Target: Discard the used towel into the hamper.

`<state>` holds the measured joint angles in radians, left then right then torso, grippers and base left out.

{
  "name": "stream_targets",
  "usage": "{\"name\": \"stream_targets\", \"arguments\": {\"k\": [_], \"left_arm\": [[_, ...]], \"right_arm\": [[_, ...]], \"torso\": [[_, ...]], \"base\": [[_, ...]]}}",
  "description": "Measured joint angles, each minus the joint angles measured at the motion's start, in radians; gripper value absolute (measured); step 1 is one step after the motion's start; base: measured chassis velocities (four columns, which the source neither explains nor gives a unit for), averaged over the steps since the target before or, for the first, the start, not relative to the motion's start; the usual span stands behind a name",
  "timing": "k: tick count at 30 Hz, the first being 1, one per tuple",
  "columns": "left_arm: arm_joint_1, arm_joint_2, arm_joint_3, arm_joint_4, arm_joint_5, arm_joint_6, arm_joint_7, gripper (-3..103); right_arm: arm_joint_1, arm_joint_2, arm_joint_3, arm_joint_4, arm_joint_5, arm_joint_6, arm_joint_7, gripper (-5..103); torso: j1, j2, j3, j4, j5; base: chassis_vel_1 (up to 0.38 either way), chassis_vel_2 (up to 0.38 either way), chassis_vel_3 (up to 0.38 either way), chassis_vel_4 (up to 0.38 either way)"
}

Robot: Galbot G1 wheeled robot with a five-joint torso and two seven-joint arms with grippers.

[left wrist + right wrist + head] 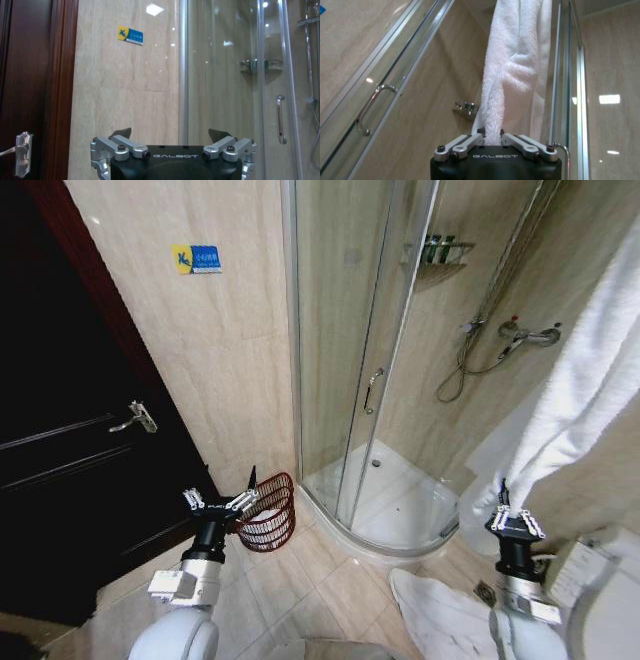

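Right hand (505, 493) pinching hanging towel (580, 390), hamper (270, 513) beside left hand (219, 492)

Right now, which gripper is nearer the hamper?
Left. The left gripper sits open right beside the hamper, its tips at the rim. The right gripper is across the floor, shut on the hanging towel.

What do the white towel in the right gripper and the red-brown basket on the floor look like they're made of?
The white hanging towel, pinched in the right gripper, looks like soft cotton terry: fuzzy looped surface, limp folds. The small round red-brown hamper looks like coated wire or woven rattan; its open see-through weave leaves that unclear.
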<state>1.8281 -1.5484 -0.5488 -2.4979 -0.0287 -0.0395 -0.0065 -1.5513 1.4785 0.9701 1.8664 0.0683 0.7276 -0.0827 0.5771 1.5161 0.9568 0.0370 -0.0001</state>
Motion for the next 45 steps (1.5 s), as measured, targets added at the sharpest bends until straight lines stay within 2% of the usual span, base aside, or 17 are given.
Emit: {"name": "stream_targets", "arguments": {"k": [18,26,33,37,40,41,44,45], "left_arm": [[0.000,0.000,0.000,0.000,0.000,0.000,0.000,100],[0.000,0.000,0.000,0.000,0.000,0.000,0.000,100],[0.000,0.000,0.000,0.000,0.000,0.000,0.000,100],[0.000,0.000,0.000,0.000,0.000,0.000,0.000,100],[0.000,0.000,0.000,0.000,0.000,0.000,0.000,100],[0.000,0.000,0.000,0.000,0.000,0.000,0.000,100],[0.000,0.000,0.000,0.000,0.000,0.000,0.000,100],[0.000,0.000,0.000,0.000,0.000,0.000,0.000,100]], "right_arm": [[-0.011,0.022,-0.010,-0.014,-0.034,0.038,-0.001,3],[-0.031,0.030,-0.007,0.105,-0.035,0.035,0.003,3],[-0.046,0.020,-0.003,0.241,-0.017,-0.011,0.011,3],[-0.033,-0.005,0.014,0.333,-0.025,-0.036,0.028,3],[0.028,-0.089,0.075,0.444,-0.049,-0.082,0.074,3],[0.028,-0.089,0.075,0.444,-0.049,-0.082,0.074,3],[0.106,-0.223,0.137,0.523,-0.037,-0.142,0.129,3],[0.106,-0.223,0.137,0.523,-0.037,-0.142,0.129,3]], "torso": [[0.000,0.000,0.000,0.0000,0.0003],[0.000,0.000,0.000,0.0000,0.0001],[0.000,0.000,0.000,-0.0001,0.0001],[0.000,0.000,0.000,-0.0001,0.0007],[0.000,0.000,0.000,0.0000,0.0004],[0.000,0.000,0.000,0.0000,0.0004],[0.000,0.000,0.000,0.0001,-0.0007],[0.000,0.000,0.000,0.0001,-0.0007]], "base": [[0.000,0.000,0.000,0.000],[0.000,0.000,0.000,0.000],[0.000,0.000,0.000,0.000],[0.000,0.000,0.000,0.000],[0.000,0.000,0.000,0.000],[0.000,0.000,0.000,0.000],[0.000,0.000,0.000,0.000],[0.000,0.000,0.000,0.000]]}}
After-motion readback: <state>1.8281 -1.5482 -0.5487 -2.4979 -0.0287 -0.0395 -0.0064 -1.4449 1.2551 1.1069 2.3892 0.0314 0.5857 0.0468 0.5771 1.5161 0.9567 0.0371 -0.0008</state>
